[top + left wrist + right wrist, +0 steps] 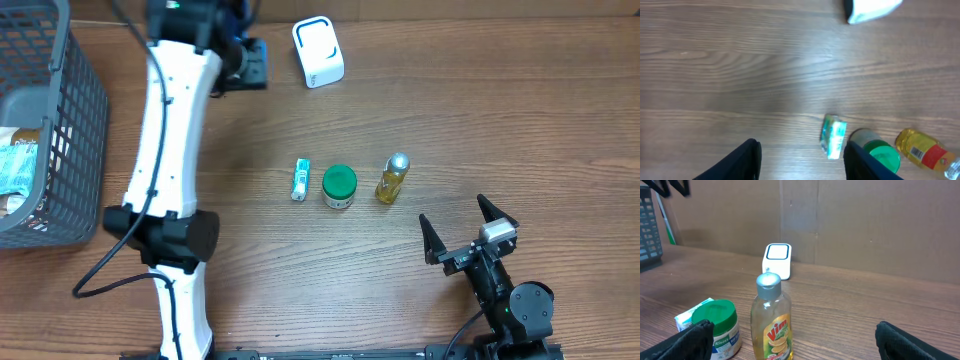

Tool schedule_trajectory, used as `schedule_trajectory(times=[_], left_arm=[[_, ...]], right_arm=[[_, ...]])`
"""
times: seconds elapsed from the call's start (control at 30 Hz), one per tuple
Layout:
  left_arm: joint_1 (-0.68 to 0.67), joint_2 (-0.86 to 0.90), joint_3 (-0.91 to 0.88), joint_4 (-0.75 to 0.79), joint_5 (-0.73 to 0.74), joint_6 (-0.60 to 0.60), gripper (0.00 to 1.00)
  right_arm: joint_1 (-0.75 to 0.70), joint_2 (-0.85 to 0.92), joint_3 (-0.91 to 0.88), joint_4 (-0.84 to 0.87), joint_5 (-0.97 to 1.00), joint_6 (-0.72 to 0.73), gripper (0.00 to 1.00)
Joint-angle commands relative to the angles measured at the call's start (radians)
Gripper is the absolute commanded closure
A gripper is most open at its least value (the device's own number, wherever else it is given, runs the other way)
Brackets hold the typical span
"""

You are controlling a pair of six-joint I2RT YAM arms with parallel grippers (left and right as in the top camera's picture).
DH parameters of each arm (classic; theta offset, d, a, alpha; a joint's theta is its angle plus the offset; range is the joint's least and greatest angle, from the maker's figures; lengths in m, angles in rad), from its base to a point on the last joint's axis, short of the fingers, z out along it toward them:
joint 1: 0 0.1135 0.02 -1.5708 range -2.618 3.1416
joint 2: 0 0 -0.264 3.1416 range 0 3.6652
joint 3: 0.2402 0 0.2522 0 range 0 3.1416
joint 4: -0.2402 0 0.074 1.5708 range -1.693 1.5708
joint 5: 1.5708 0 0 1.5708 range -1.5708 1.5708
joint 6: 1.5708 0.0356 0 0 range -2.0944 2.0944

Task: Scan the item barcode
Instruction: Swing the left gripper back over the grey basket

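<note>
1. At mid-table we count three items in one row, none of them held: one small green-and-white packet (300, 180) lying flat, one green-lidded jar (339, 186) just to its right, and one yellow bottle (392, 179) with a silver cap to the right of the jar. The jar and the bottle stand upright, close together; whether they touch we cannot tell.
2. Farther back on the table (500, 100) stands one white scanner (318, 52), well apart from the row.
3. We see two grippers. The left gripper (800, 147) hangs over bare wood near the scanner, its two fingers apart with nothing between them; in its wrist view the packet shows on the table beyond the gap between the fingertips, the jar partly behind the right finger, and the bottle to the right.
4. The right gripper (452, 210) is near the table's front edge, to the right of the bottle and apart from it — jaws spread wide and empty, facing the bottle and jar.
5. One dark wire basket (85, 130) sits at the far left edge, with packaged goods inside; how many, we cannot tell.
</note>
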Motion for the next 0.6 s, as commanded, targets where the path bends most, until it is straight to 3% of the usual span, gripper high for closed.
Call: schedule_trajectory(times=[0.0, 0.13, 0.17, 0.57], left_arm=[[0.048, 0.003, 0.052, -0.01, -0.013, 0.018, 0.44], [0.083, 0.003, 0.046, -0.01, -0.013, 0.018, 0.37], [0.09, 0.003, 0.047, -0.01, -0.014, 0.018, 0.01], [0.106, 0.003, 0.046, -0.01, -0.013, 0.018, 0.0]], right_arm=[[-0.003, -0.007, -0.01, 0.003, 0.01, -0.003, 0.0], [-0.003, -0.007, -0.01, 0.003, 0.01, -0.003, 0.0], [-0.003, -0.007, -0.01, 0.003, 0.01, -0.003, 0.0], [-0.003, -0.007, -0.01, 0.003, 0.01, -0.003, 0.0]])
